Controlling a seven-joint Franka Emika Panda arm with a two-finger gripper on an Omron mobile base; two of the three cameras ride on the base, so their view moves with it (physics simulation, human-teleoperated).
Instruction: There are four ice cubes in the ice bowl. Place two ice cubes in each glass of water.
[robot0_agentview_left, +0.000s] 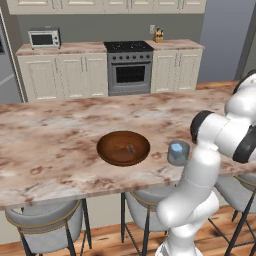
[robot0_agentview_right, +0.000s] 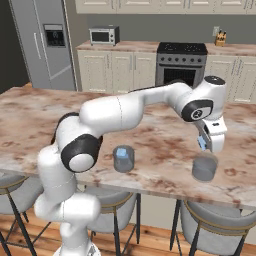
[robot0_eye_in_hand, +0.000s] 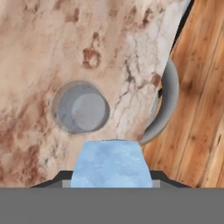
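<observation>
Hand view: end effector (robot0_eye_in_hand: 111, 175) grips ice cube (robot0_eye_in_hand: 111, 164) above glass (robot0_eye_in_hand: 81, 107).

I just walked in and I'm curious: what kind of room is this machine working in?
Most likely a home kitchen. Against the back wall stand a stove, a microwave and a fridge, and bar stools are tucked under the marble counter.

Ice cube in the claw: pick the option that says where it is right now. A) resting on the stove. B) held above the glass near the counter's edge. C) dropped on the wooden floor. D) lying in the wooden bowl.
B: the claw is shut on the ice cube, hanging just over the glass near the counter edge; the hand view looks down into that glass from above.
</observation>
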